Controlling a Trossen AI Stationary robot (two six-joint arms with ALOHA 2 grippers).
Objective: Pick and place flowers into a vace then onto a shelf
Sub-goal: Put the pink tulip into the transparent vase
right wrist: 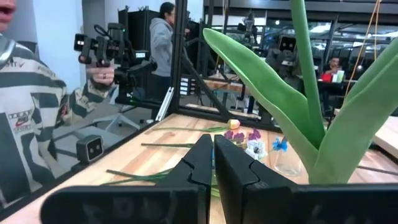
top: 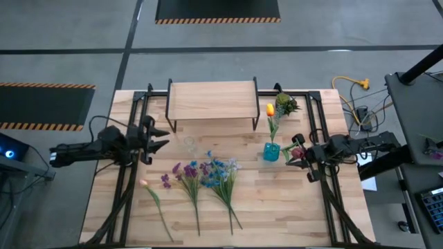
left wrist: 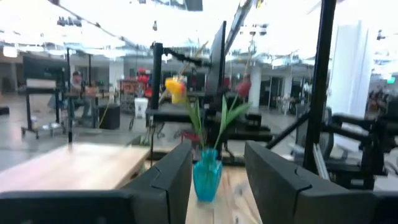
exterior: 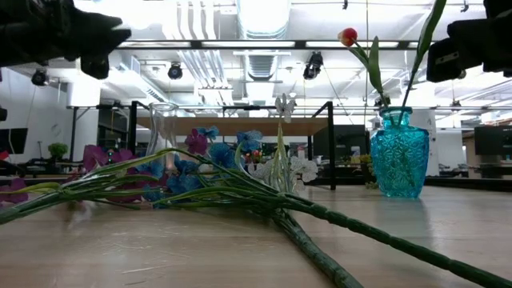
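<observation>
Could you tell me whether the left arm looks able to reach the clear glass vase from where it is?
Probably yes: the left gripper hovers open beside the clear glass vase, with nothing between them.

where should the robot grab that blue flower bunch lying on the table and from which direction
Probably mid-stem, from straight above. The blue flower bunch lies flat on the table, its blooms toward the shelf and its thin stems running bare toward the near edge. The closed right gripper is nearer.
</observation>
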